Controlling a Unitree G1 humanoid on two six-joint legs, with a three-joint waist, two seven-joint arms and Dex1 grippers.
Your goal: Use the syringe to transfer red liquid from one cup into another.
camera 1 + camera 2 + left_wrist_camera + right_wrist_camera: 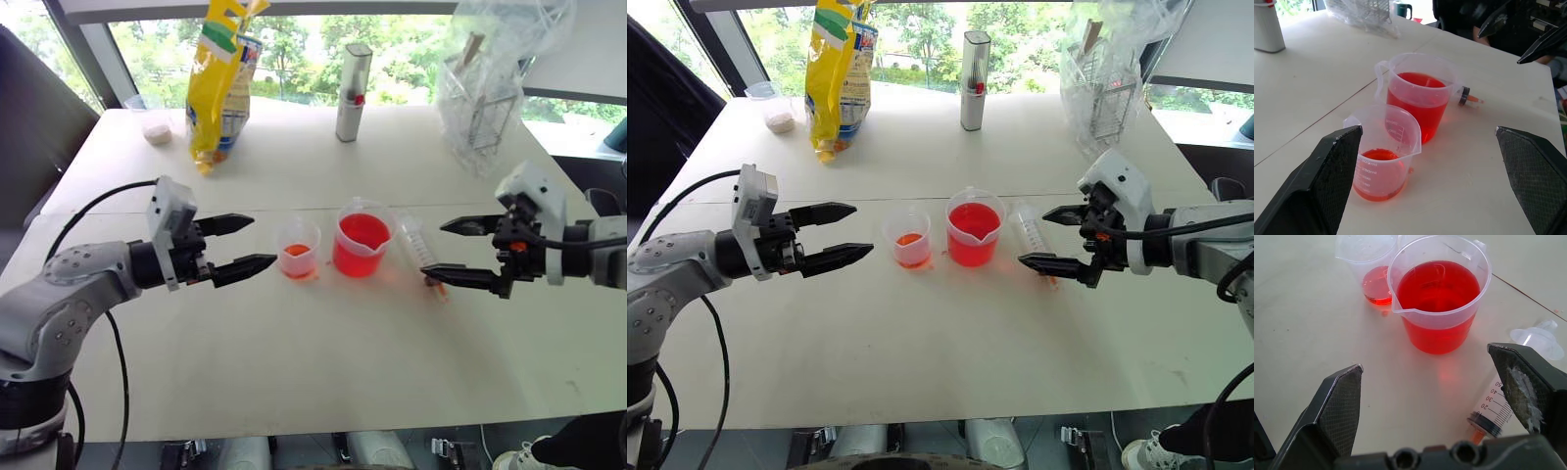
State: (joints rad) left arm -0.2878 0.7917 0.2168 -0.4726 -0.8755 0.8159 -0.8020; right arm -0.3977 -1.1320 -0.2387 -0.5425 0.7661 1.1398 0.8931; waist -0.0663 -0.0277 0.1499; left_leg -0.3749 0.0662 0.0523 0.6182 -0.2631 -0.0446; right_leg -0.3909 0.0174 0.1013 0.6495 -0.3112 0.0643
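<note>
The larger spouted beaker stands mid-table, about two-thirds full of red liquid. Just to its left is the smaller clear cup with a thin orange-red layer at its bottom. A clear syringe lies flat on the table right of the beaker, its orange tip toward the front. My left gripper hovers open to the left of the small cup, pointing at it. Right of the syringe, my right gripper hangs open above the table, tilted down toward it. Nothing is held.
A yellow snack bag, a silver canister and a small cup of white powder stand at the back. A wire rack in clear plastic wrap is at the back right. A seam crosses the white table.
</note>
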